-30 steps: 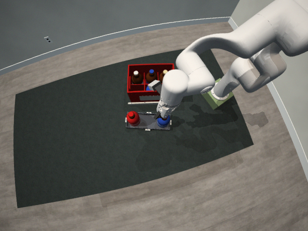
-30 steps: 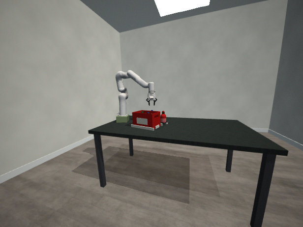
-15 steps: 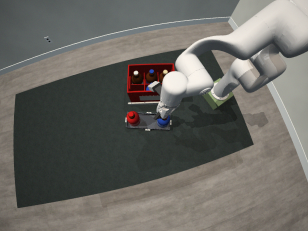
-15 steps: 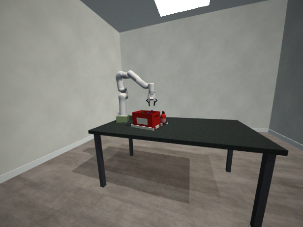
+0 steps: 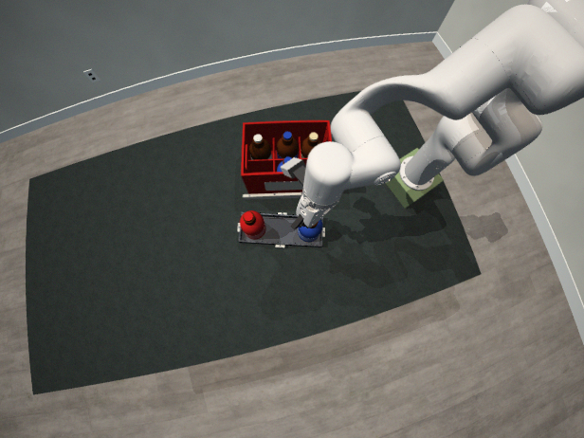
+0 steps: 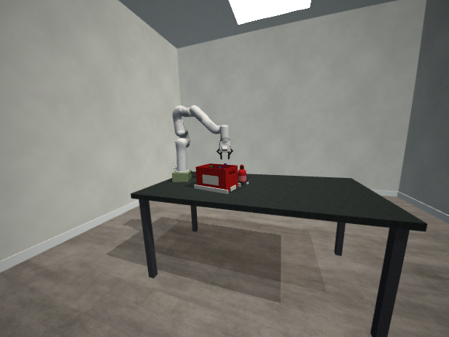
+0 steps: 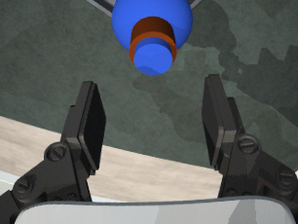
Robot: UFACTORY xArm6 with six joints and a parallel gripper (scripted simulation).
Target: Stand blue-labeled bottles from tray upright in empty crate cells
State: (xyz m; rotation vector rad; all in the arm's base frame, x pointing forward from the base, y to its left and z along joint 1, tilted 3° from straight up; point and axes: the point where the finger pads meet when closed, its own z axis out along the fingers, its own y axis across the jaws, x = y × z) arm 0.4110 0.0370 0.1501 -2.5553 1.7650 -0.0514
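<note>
Above the tray's [image 5: 280, 229] blue-labeled bottle [image 7: 152, 18], no legible writing: end effector [image 7: 156, 128] part-open, empty.

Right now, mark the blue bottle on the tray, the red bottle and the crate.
blue bottle [image 7: 153, 56], wrist view, on its cap
red bottle [image 5: 251, 221], top view, on its cap
crate [image 6: 213, 176], exterior view, on its front wall

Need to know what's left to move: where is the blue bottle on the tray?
In the top view the blue bottle stands at the tray's right end, opposite the red bottle, with the open gripper above it.
</note>
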